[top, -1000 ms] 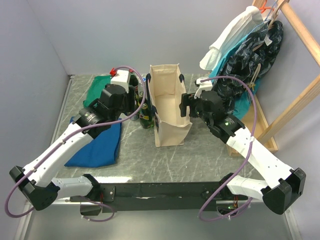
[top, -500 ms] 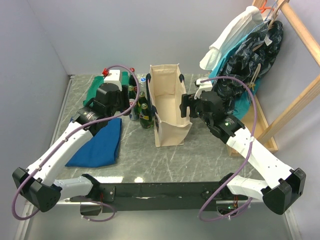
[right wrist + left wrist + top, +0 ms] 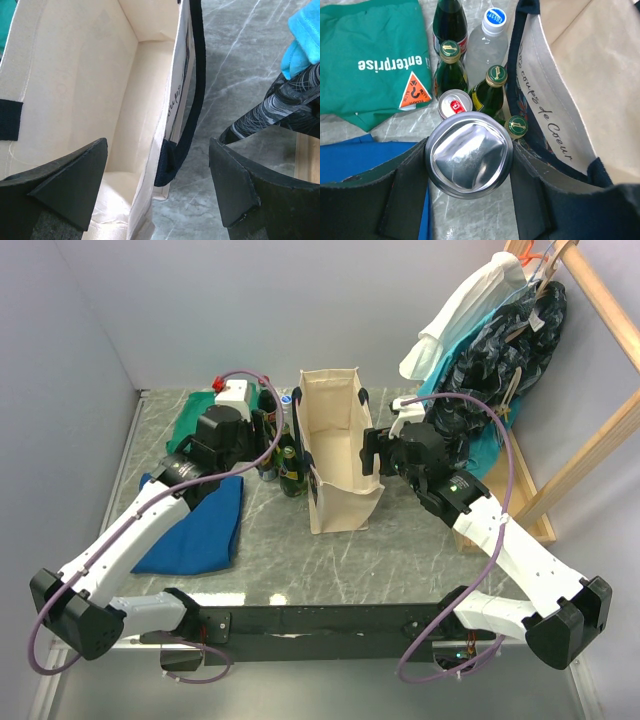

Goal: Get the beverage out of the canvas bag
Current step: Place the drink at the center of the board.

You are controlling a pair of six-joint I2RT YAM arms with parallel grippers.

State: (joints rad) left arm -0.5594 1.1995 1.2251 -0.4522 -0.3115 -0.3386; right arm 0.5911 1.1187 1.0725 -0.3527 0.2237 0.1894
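The grey marbled desk carries the canvas bag at its middle. The bag stands upright with its mouth open and its navy handles hanging at the rim. At the far right, garments hang from a wooden rack. A blue cloth lies on the left side of the desk, and a folded green cloth with white lettering lies beyond it, farther back.

The right end effector sits at the bag's right side with its fingers spread. The bag's right wall and one navy handle are between them, and neither finger visibly presses on the fabric.

The left end effector is just left of the bag and is clamped on a can, one finger on either side. The can's dented silver end faces the wrist camera. It is outside the bag, over a cluster of drinks standing close against the bag's left wall: three green glass bottles with gold caps, a dark bottle with a red label, a clear plastic bottle with a blue cap, and a second can with a red tab.
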